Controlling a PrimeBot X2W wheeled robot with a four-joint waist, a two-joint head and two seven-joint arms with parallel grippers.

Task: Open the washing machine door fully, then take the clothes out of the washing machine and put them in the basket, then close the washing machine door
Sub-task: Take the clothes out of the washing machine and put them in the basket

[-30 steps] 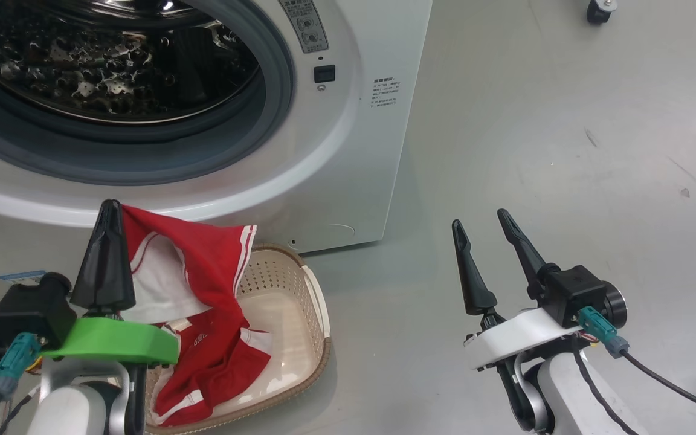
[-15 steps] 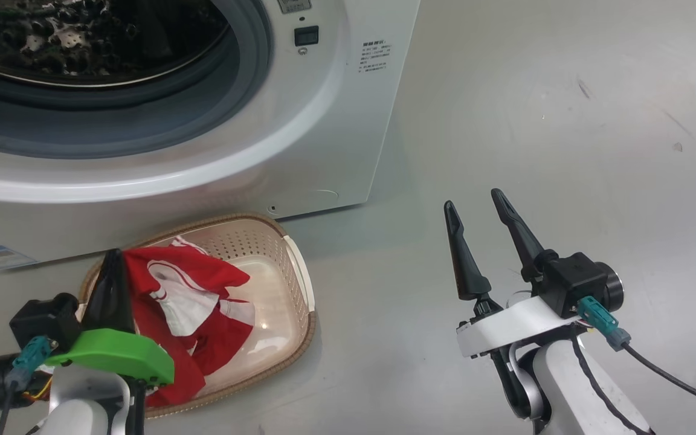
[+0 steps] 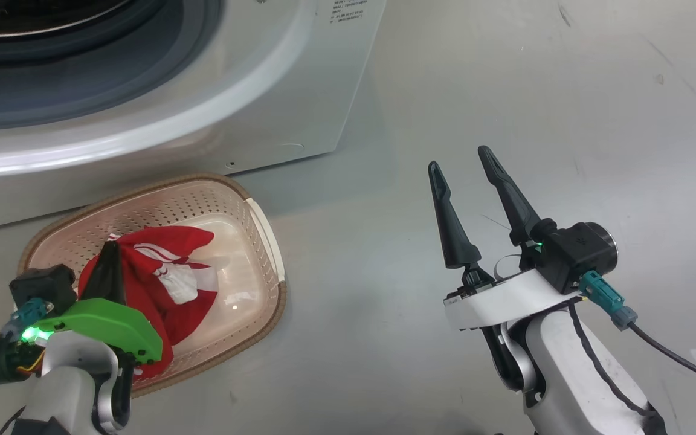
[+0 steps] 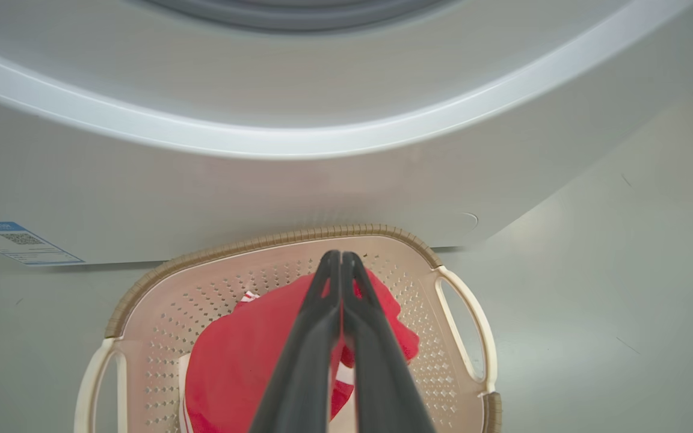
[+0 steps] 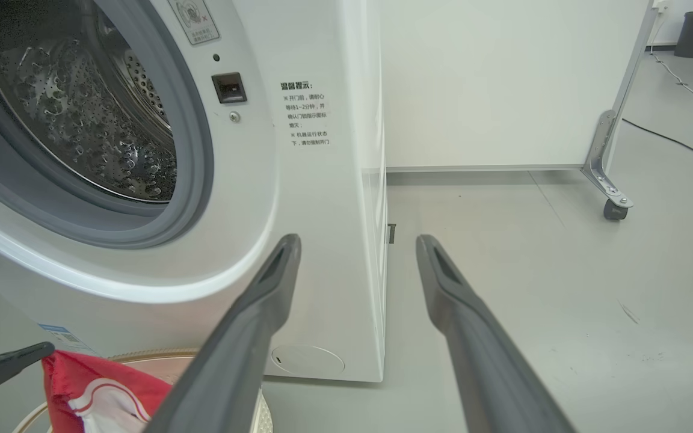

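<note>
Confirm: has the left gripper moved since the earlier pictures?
Yes. The left gripper, shut on the clothes, has come down over the basket; earlier its tip stood higher above the rim.

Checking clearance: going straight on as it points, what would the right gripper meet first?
Likely the washing machine, at its right front corner; the right gripper aims near that edge, depth unclear.

- The floor [image 3: 505, 90] is smooth, pale grey and slightly glossy, with a few dark scuffs and fine scratches.
- A white panel [image 5: 485, 78] stands at the back.
- At its right edge a metal bracket [image 5: 602, 144] rests on a small caster [image 5: 615, 209].
- Beyond, a dark bin [image 5: 692, 33] stands, and a black cable [image 5: 671, 141] trails over the floor.
- The light is soft and even.
</note>
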